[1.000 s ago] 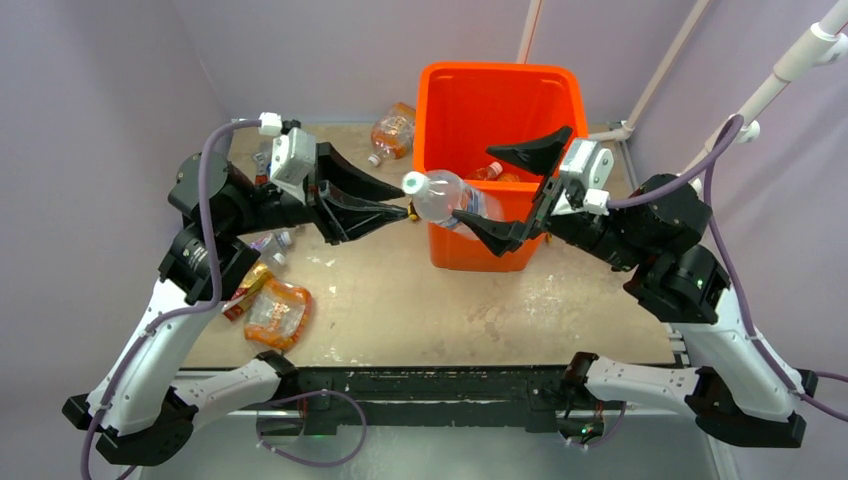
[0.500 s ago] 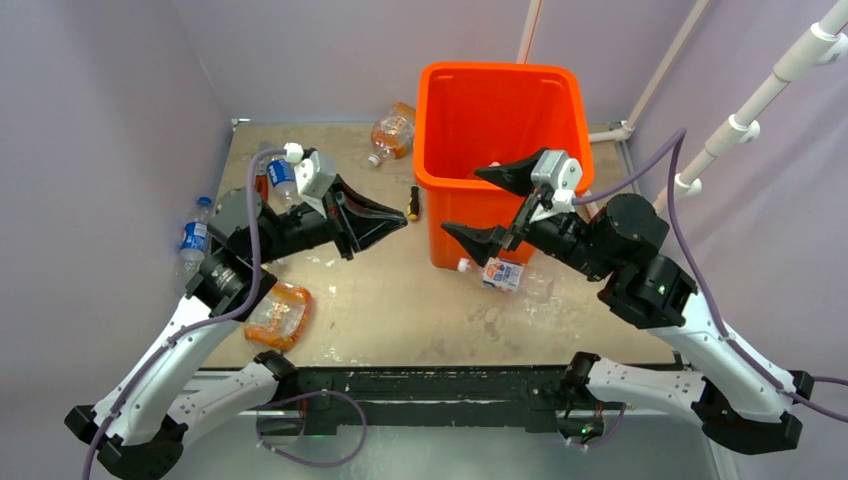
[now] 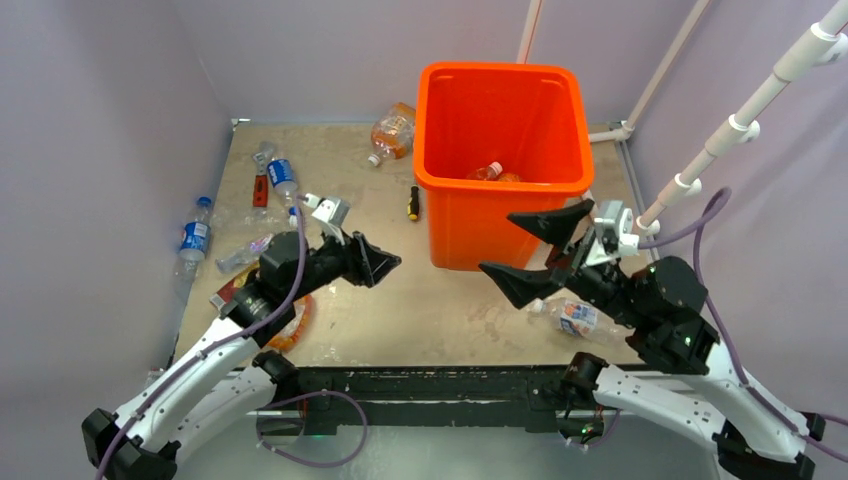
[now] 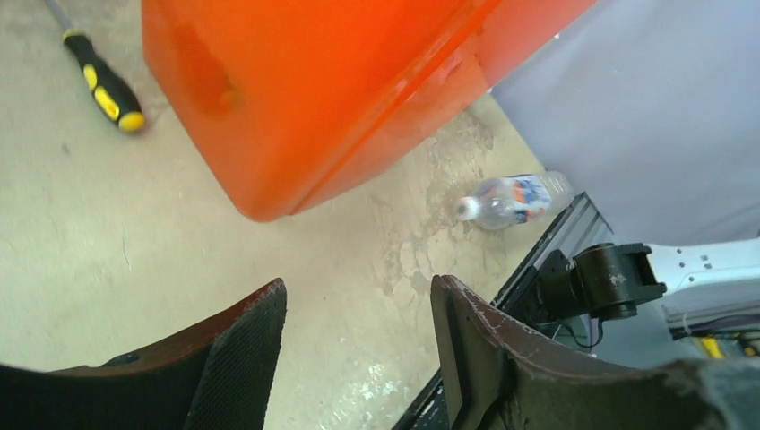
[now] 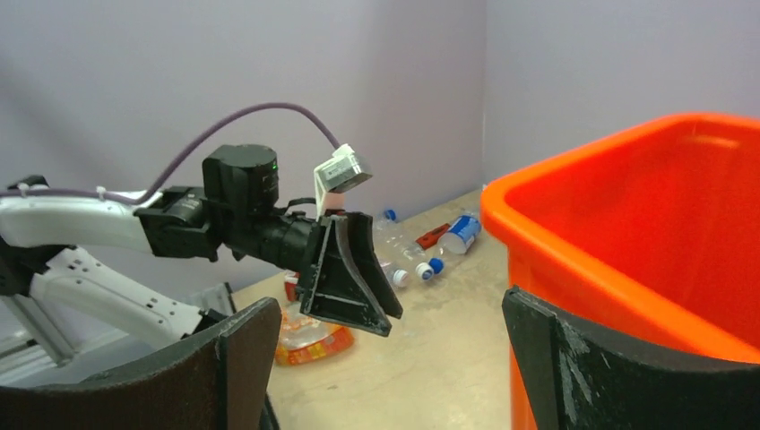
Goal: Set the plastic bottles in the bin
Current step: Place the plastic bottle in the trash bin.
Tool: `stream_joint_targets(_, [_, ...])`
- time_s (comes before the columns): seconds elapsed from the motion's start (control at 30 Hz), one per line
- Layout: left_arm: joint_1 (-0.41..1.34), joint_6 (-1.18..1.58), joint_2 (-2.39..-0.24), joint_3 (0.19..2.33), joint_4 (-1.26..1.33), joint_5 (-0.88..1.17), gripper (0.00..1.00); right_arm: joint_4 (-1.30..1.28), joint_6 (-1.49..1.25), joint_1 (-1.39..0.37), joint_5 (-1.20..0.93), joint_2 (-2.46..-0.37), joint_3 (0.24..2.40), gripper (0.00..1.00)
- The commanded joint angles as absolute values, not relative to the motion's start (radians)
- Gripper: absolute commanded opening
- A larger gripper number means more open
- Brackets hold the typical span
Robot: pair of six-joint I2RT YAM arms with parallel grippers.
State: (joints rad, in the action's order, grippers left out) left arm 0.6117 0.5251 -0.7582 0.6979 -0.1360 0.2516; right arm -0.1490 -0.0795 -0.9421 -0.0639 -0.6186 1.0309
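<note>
The tan table [image 3: 440, 310] was littered from edge to edge, and the big orange bin [image 3: 500, 215] stood upright at its far middle, mouth wide to the overhead camera. Inside it lay a binned bottle [image 3: 490, 172], cap showing, and an orange item beside it, low against the near wall.

Just in front of the bin's near right corner hung the right gripper [image 3: 497, 242], jaws flung wide apart with nothing between them. Across the bare middle of the table the left gripper [image 3: 388, 272] faced it, jaws parted too and gripping nothing. Its own wrist view showed only table through the gap.

Plenty of bottles lay outside the bin. A white-capped bottle [image 3: 572, 317] was on its side at the near right, just beside the right arm, which hid part of it. An orange-labelled bottle [image 3: 392, 130] rested at the far edge, just left of the bin. Over on the left lay a blue-labelled bottle [image 3: 280, 172], an edge bottle [image 3: 193, 238] hard by the left wall, and a clear bottle [image 3: 240, 255] near the left arm. A crushed orange bottle [image 3: 290, 332] was mostly covered by that arm.

Down to the small stuff: a black-and-yellow screwdriver [image 3: 413, 203] lay just beside the bin's left wall, between the left gripper and the bin. A red tool [image 3: 260, 190] lay close by the blue-labelled bottle.
</note>
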Motion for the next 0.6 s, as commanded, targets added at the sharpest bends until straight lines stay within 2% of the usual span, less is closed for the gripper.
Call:
stream_joint_targets(0.0, [0.614,0.678,-0.623,0.578,0.077,0.176,0.61,-0.134,-0.222,-0.945,-0.004,-0.510,0.925,0.99])
stream_joint_targets(0.17, [0.615,0.755,-0.578,0.503,0.120,0.127,0.66,-0.219,-0.369,-0.945,0.178,-0.431,0.841,0.98])
stream_joint_targets(0.4, [0.615,0.853,-0.581,0.430,0.186,0.108,0.68,-0.371,-0.724,-0.944,0.448,-0.363,0.720,0.98])
stream_joint_targets(0.57, [0.615,0.873,-0.594,0.421,0.168,0.064,0.70,-0.457,-0.913,-0.945,0.544,-0.371,0.664,0.97])
